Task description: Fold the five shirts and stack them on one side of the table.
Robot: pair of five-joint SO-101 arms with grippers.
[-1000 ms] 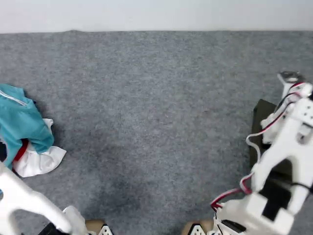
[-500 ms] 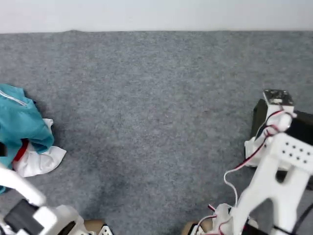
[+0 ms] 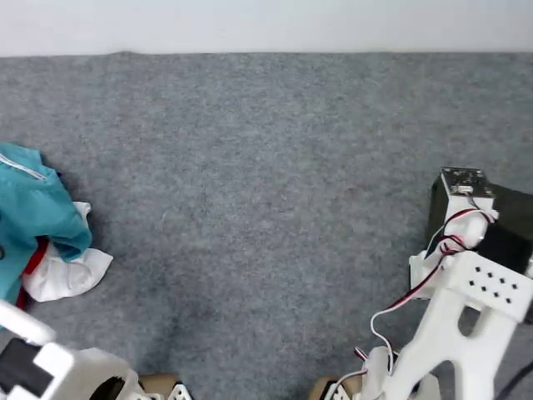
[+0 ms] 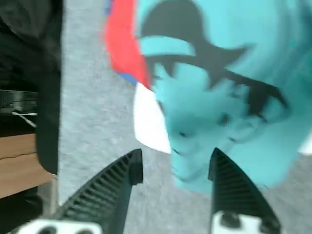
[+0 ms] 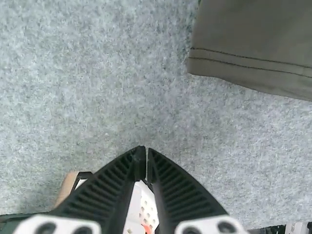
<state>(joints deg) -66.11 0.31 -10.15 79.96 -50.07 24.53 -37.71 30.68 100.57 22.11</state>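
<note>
A heap of shirts lies at the table's left edge: a teal shirt [image 3: 33, 212] on top, a white one [image 3: 67, 275] under it, with a strip of red between. In the left wrist view my left gripper [image 4: 173, 163] stands open just above the teal shirt [image 4: 229, 97], next to red [image 4: 124, 44] and white cloth [image 4: 148, 122]. A folded dark olive shirt [image 3: 500, 233] lies at the right edge. My right gripper [image 5: 145, 153] is shut and empty over bare carpet, a little way from the olive shirt [image 5: 253, 44].
Grey carpet [image 3: 266, 183] covers the table, with a white wall behind. The right arm's white body [image 3: 466, 308] rises at the front right beside the olive shirt. Black gear and a wooden edge [image 4: 19, 165] lie off the table's left.
The right arm has shifted slightly inward and toward the front, over bare carpet beside the olive shirt. The left arm has drawn back toward the front left corner.
</note>
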